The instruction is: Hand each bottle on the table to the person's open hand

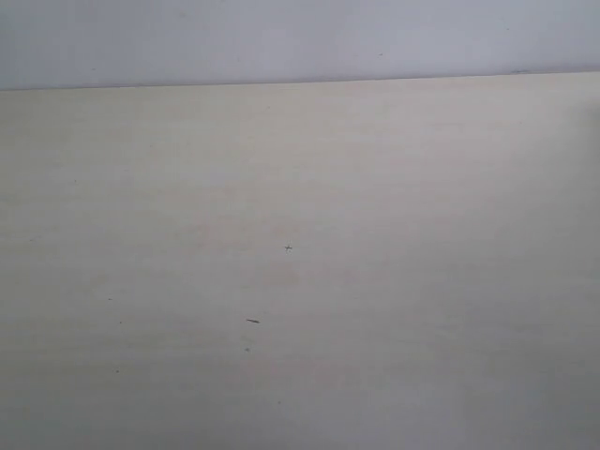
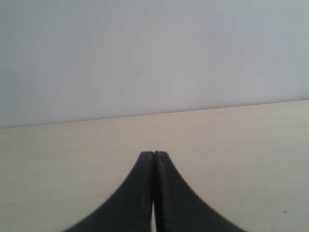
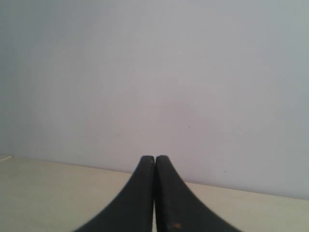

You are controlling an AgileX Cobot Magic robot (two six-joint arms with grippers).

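Note:
The pale beige table (image 1: 300, 262) fills the exterior view; no bottles and no person's hand show in any view. Neither gripper appears in the exterior view. In the left wrist view my left gripper (image 2: 154, 153) is shut, its black fingers pressed together over the table (image 2: 231, 154) with nothing between them. In the right wrist view my right gripper (image 3: 154, 157) is also shut and holds nothing, its tips level with the table's far edge.
A plain grey-white wall (image 1: 281, 37) rises behind the table's far edge. A few small dark specks (image 1: 252, 321) mark the tabletop. The wall (image 3: 169, 72) fills most of the right wrist view.

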